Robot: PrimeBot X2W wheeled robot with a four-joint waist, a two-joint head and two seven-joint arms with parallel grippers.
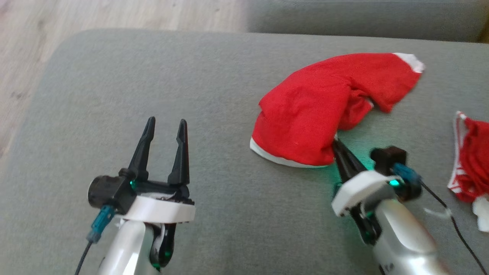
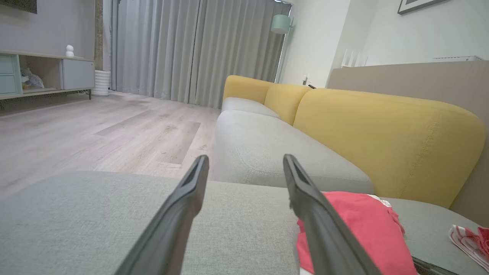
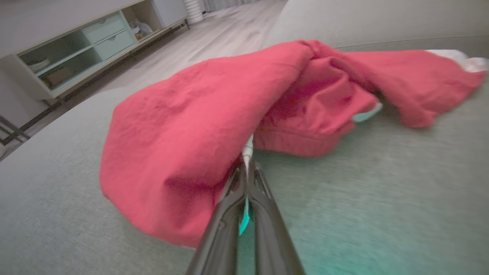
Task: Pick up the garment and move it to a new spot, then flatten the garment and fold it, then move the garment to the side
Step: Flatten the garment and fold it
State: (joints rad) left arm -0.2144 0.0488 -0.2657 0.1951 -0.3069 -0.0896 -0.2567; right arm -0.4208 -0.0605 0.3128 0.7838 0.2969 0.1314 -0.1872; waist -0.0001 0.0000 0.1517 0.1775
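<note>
Garment (image 1: 317, 110), red and likely soft, light and floppy, lay crumpled at two o'clock on the grey cushion (image 1: 191, 76), its white-trimmed hem (image 1: 282, 160) at five o'clock pinched in the right gripper (image 3: 247, 170), a sensible hold, while the left gripper (image 1: 167, 126) hovered at eight o'clock, fingers apart.

No text, brand, number or sign can be read in any of the views. A few small dark marks stand on the pale right forearm (image 1: 401, 240) near the bottom edge of the head view, but they are too blurred to make out as letters. The red garment (image 1: 305, 110), with its white edging, bears nothing legible.
</note>
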